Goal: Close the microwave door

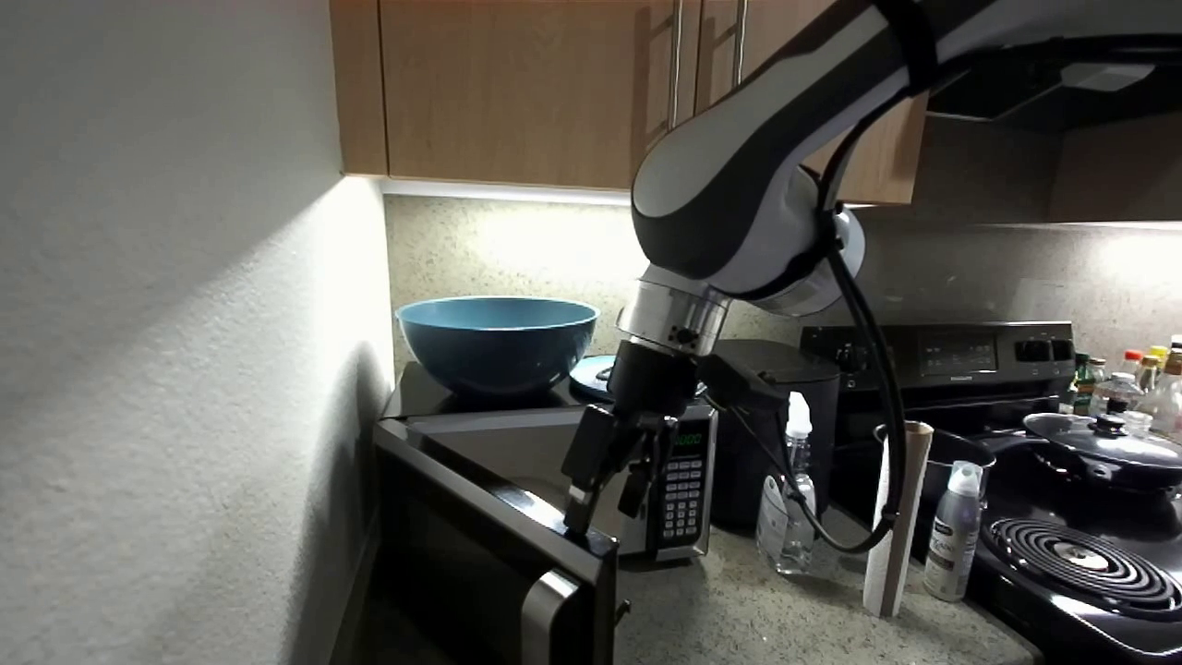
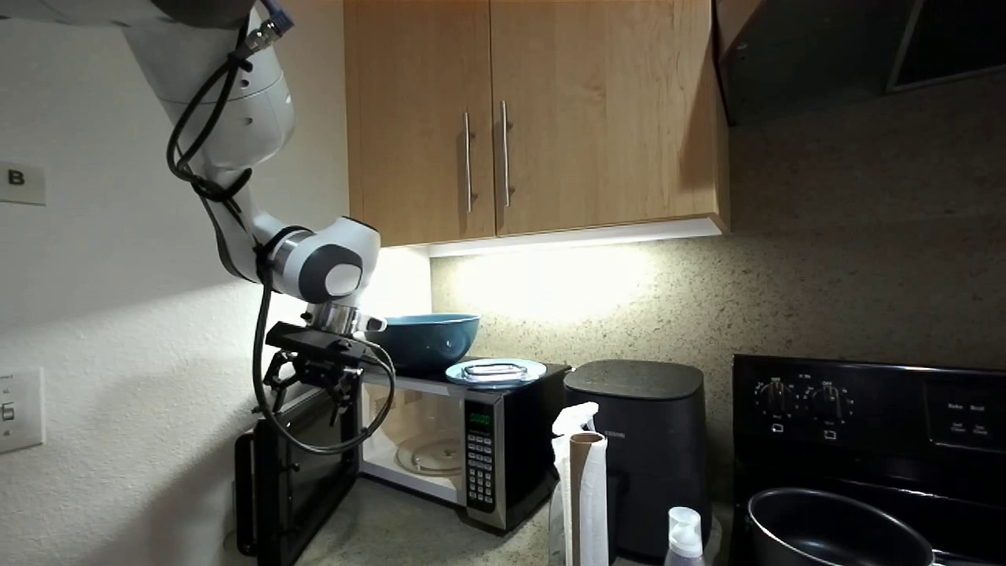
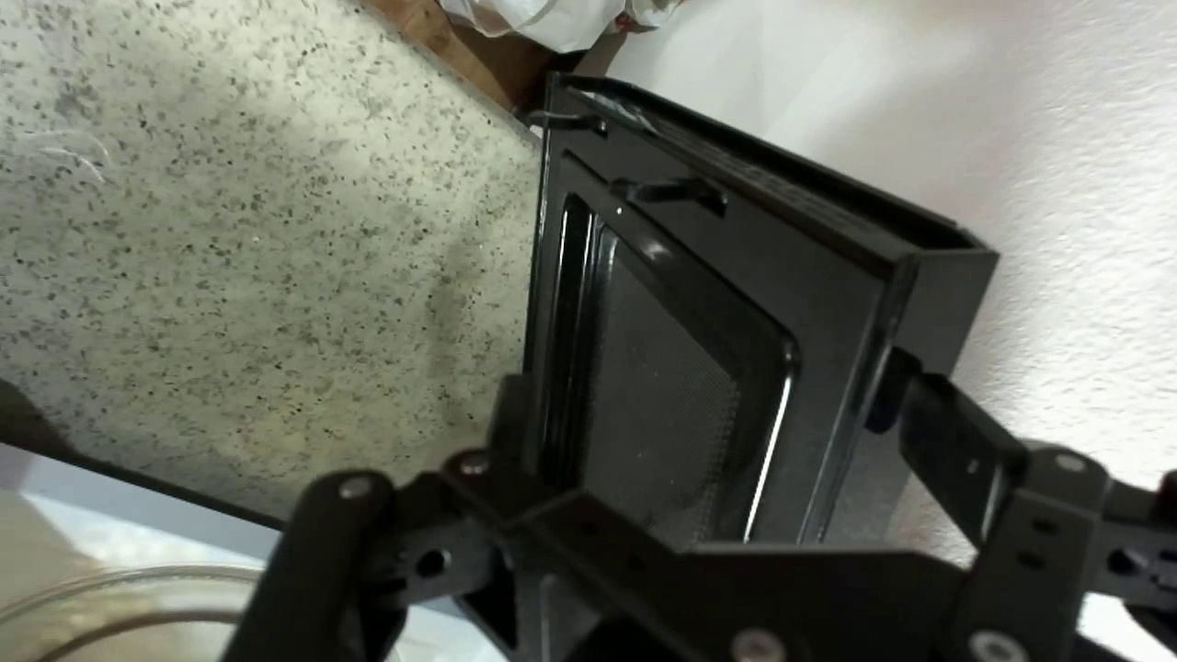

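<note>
The microwave door (image 1: 462, 526) stands wide open, swung out toward the wall at the left in both exterior views. Its inner face with the dark window also shows in an exterior view (image 2: 318, 464) and fills the middle of the wrist view (image 3: 662, 368). The silver microwave (image 2: 491, 515) shows its open cavity with a glass turntable. My gripper (image 1: 605, 513) is open and points down at the door's top edge. In the wrist view the gripper (image 3: 708, 391) has one finger over the door's top edge and one on its inner side. I cannot tell whether it touches.
A blue bowl (image 1: 499, 346) and a plate (image 2: 495, 373) sit on top of the microwave. A wall (image 1: 185, 369) is close behind the door. A black air fryer (image 2: 637, 440), a spray bottle (image 1: 785, 517) and a paper roll (image 1: 896, 526) stand right of the microwave.
</note>
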Motion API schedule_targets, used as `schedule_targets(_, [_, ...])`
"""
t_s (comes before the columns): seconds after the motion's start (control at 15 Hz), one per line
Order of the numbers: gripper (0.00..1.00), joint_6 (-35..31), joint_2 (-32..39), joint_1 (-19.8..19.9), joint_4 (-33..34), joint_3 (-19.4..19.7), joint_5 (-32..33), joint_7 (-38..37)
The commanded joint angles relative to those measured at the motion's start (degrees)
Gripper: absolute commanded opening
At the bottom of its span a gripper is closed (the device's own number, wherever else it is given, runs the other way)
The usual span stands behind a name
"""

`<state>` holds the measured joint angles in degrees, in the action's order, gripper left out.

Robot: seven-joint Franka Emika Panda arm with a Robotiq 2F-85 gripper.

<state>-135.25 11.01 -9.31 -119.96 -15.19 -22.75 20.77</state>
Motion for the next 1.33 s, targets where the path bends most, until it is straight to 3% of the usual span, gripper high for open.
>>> schedule_targets(0.0, [1.0, 0.1, 0.0, 0.0, 0.1, 0.0, 0.2, -0.3])
schedule_targets(0.87, [1.0, 8.5, 3.2, -0.7, 4.0, -3.3, -0.9, 6.2])
schedule_targets(1.13, [1.0, 15.5, 4.7, -1.5, 5.3, -2.6, 4.0, 4.7])
schedule_targets(1.27, [1.0, 10.8, 4.9, -3.3, 4.2, -0.7, 12.4, -0.3])
